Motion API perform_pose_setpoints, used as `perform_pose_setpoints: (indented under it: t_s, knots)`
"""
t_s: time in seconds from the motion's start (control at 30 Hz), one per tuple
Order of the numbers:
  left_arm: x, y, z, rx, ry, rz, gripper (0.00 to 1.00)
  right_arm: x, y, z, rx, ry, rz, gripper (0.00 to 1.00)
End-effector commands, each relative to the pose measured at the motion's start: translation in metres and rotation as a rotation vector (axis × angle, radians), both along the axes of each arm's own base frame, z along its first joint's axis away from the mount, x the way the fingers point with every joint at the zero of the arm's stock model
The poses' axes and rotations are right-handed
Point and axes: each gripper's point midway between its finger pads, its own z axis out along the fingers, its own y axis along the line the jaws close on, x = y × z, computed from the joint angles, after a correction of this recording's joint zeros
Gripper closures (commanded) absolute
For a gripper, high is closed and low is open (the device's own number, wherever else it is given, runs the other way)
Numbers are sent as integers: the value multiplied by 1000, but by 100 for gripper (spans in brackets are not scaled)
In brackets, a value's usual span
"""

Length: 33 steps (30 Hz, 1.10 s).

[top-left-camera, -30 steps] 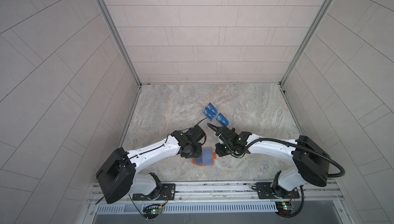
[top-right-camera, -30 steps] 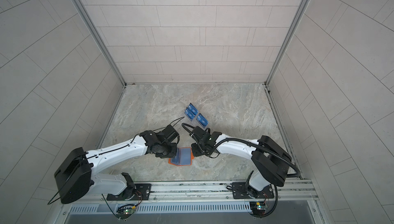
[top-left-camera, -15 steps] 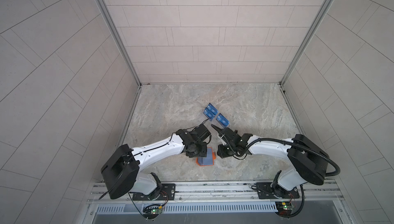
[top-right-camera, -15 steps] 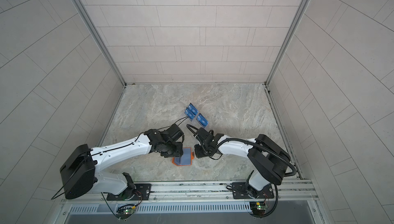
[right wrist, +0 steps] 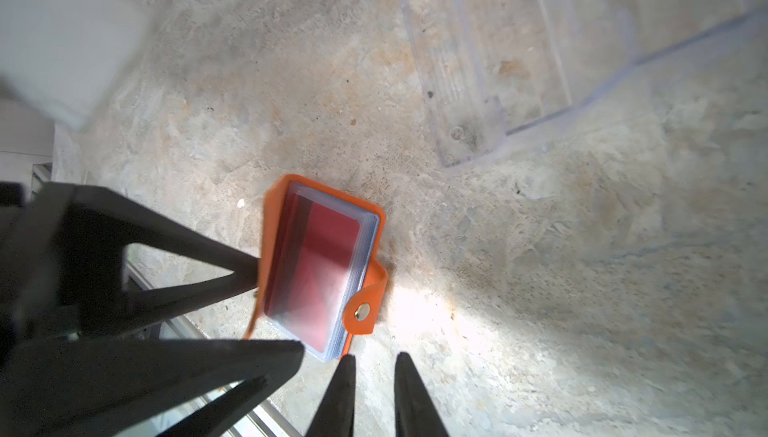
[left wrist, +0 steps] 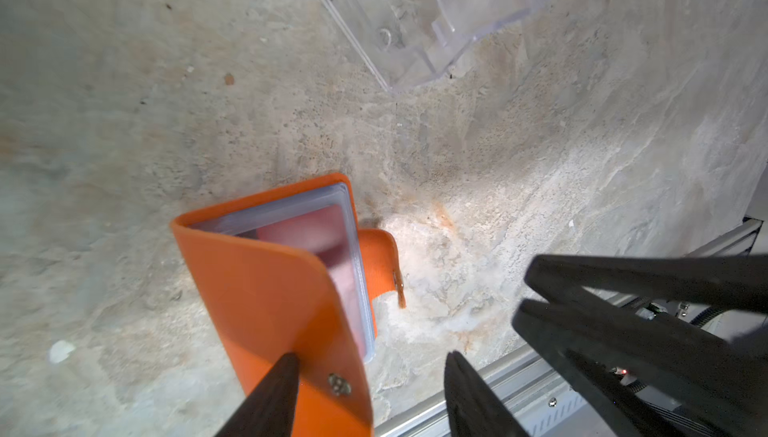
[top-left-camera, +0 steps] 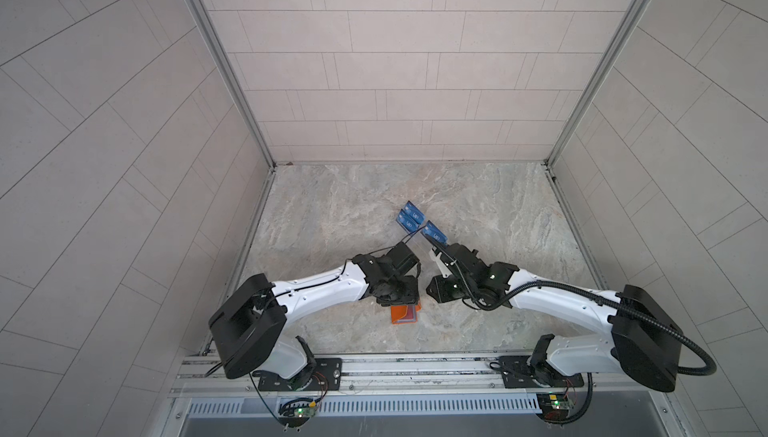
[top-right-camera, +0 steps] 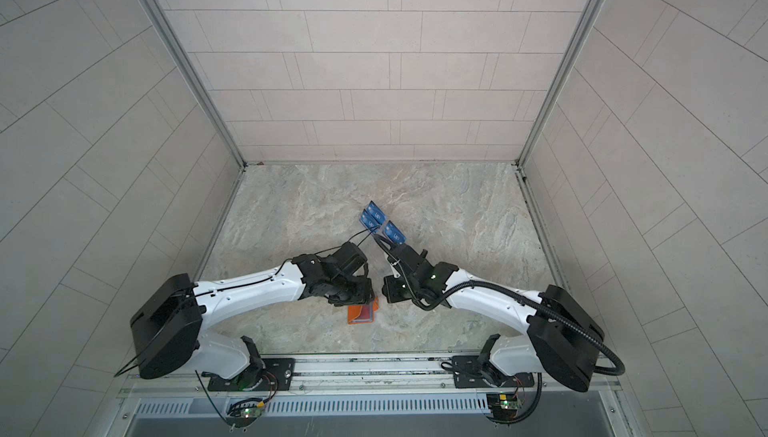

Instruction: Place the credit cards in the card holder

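1. Left wrist view has the small orange book-like card holder (left wrist: pixel 257 289) lying on the mottled grey stone tabletop (left wrist: pixel 124 81); its front cover is lifted partway and curls over a stack of clear plastic sleeves (left wrist: pixel 286 210).
2. From that same camera the left gripper (left wrist: pixel 372 355) has its two black fingers spread wide; one fingertip (left wrist: pixel 284 372) rests against the lifted cover beside the metal snap stud (left wrist: pixel 340 385), the other hangs over bare stone; nothing is pinched between them.
3. Seen from the right wrist, the right gripper (right wrist: pixel 375 356) hovers just beside a corner of the holder; its fingers stand close with a thin gap showing; nothing sits between them.
4. One red plastic card (right wrist: pixel 328 256) shows through the top sleeve; the orange snap-button tab (right wrist: pixel 365 310) curls up along the holder's open side, unfastened.
5. Both top views put the card holder (top-left-camera: pixel 402 315) (top-right-camera: pixel 360 315) close to the table's front edge, half hidden under the left wrist, with the right wrist just beside it.
6. Three blue cards (top-left-camera: pixel 411 218) with white lettering stand tilted farther back, well apart from the holder; a clear acrylic rack (right wrist: pixel 519 40) lies on the stone near the holder, not touching it.
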Motion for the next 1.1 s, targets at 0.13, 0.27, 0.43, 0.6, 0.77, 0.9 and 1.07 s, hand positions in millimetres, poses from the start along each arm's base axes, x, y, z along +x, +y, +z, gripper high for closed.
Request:
perform_pose_setpoints:
  t_s: [0.13,0.27,0.43,0.6,0.77,0.9,1.07]
  knots:
    - [3,-25,-13,-164,20,38,38,-19,10,2,90,50,33,87]
    - [8,-14,-19,-210,26,102,38,-28,13,5,96,34,65,89]
    - [5,-7,-31,-257,59,155,38,-37,28,6,127,29,106,89]
    - [2,-3,-37,-290,75,197,38,-44,41,-8,154,40,91,89]
    - [-1,4,-42,-264,86,207,39,-41,47,-26,139,51,73,90]
    - [-1,6,-37,-283,73,212,39,-35,45,-34,90,34,54,90]
    - [-3,3,-32,-298,72,182,40,-24,46,-36,40,3,42,89]
